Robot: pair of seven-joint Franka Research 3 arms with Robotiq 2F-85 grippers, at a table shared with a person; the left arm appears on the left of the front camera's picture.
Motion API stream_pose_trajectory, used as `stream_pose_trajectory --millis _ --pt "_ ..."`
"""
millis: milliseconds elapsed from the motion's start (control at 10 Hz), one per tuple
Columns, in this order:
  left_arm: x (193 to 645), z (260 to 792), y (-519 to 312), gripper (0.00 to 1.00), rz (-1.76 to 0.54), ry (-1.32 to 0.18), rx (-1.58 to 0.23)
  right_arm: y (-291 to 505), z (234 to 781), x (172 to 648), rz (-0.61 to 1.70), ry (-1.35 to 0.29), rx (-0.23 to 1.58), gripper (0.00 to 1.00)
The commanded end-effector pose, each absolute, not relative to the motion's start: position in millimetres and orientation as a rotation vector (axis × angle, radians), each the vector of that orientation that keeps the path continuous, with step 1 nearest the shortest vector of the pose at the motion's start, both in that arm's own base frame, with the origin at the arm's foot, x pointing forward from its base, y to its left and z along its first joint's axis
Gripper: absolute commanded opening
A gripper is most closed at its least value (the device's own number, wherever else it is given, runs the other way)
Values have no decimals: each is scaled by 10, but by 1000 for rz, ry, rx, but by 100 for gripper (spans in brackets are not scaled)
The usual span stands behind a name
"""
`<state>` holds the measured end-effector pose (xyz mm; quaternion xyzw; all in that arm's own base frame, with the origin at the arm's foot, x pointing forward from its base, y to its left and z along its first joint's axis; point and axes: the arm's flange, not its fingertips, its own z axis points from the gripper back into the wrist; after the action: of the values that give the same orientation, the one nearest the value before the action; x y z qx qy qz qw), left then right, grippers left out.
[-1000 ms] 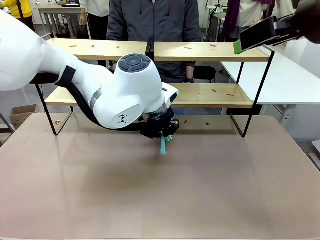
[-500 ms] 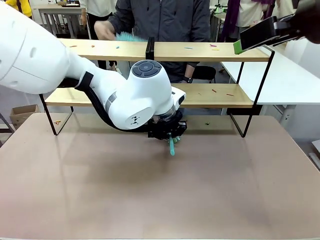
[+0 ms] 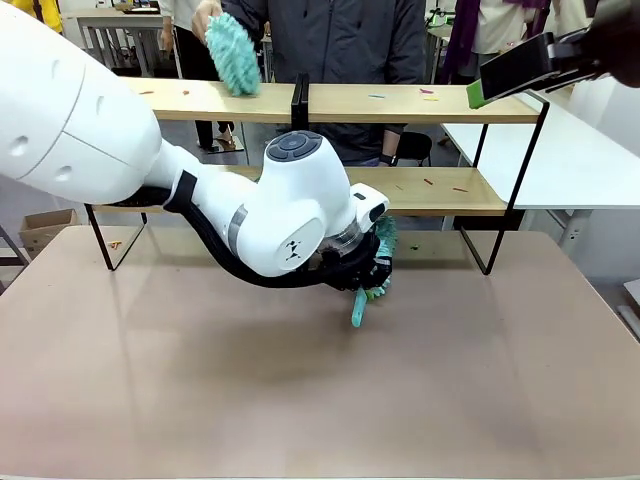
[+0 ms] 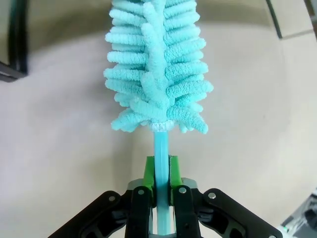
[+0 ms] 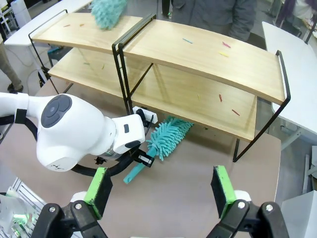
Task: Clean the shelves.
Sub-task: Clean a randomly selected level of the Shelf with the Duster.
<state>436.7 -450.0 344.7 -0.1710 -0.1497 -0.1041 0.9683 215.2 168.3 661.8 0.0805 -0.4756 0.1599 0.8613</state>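
Pale brown table fills the foreground, and the shelves stand along its far edge with the person behind them. Small coloured scraps lie on the boards, which is presumably what needs sweeping off.

The left jaws are clenched on the thin handle of a teal duster, green pads pressed to either side of it. The fluffy head points ahead of the wrist, towards the gap under the lower right board. This end grip leaves the whole head free to brush, and the low, level hold suits reaching in under a board. The right jaws hang released and empty, high over the shelves, pads well apart, likely just keeping clear.

Compared with a second ago, the left arm has slid right and a little lower, and the duster head now shows beside the wrist. The person's hand has come in with a second duster, now raised over the upper left board.
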Motion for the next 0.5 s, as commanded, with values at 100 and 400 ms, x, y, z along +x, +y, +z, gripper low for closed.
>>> stream_pose_trajectory --millis 100,400 --pt "4363 3570 -4410 13 -376 -251 -473 1681 6609 2154 336 -995 171 100" --pt "4266 3538 -4375 13 -602 -168 -518 1681 6609 2154 336 -995 171 100"
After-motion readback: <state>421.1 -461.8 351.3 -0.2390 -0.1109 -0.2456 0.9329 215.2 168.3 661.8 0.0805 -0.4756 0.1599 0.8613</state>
